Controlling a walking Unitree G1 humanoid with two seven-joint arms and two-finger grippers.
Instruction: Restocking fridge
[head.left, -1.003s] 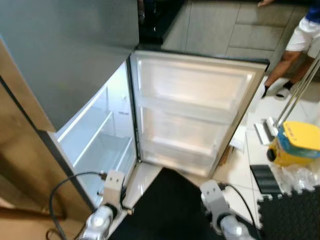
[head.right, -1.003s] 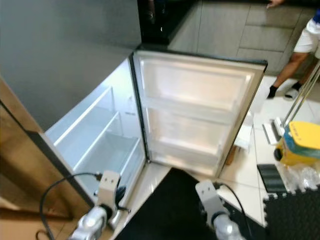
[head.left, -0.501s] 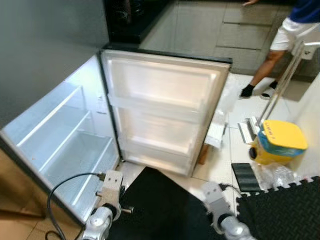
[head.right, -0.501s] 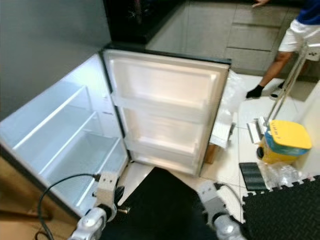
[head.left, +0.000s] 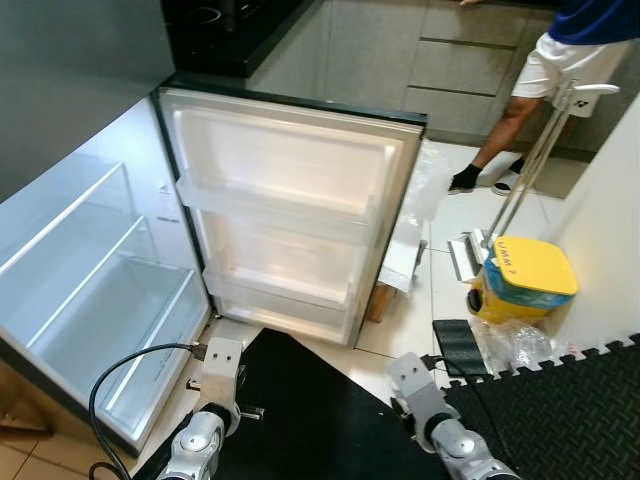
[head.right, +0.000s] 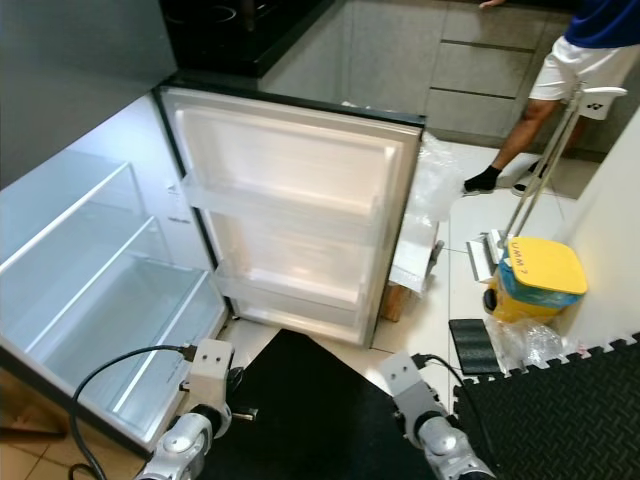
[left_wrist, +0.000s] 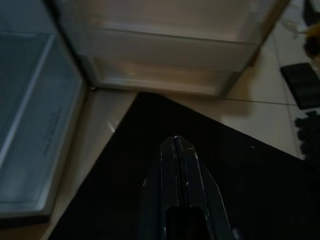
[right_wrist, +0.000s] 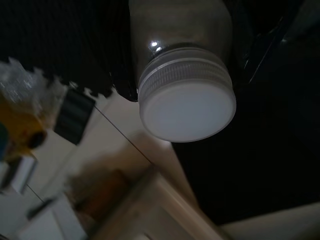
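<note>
**Fridge stands open while the right gripper carries a white-capped jar**

The fridge (head.left: 90, 290) takes up the left half of the head views, its compartment lit and its glass shelves bare. Its door (head.left: 290, 210) swings wide toward the centre of the frame, showing two pale door racks. A black mat (head.left: 310, 420) lies on the tiled floor just below the door's lower edge.

At the bottom left of the frame the left arm hangs low over the mat's edge. In the left wrist view the left gripper (left_wrist: 176, 145) has its two black fingers pressed together with nothing between them, pointing at the mat near the door's foot.

At the bottom centre-right the right arm also hangs low. In the right wrist view a jar (right_wrist: 182, 75) with a ribbed white lid sits right in front of the camera along the line of the right gripper; dark finger shapes flank it, so it appears held, though the fingertips cannot be made out clearly.

In the upper right a person (head.left: 560, 70) stands on the tiles. Below them, a yellow bucket (head.left: 520, 280) sits beside a crumpled plastic bag (head.left: 515, 345).
</note>
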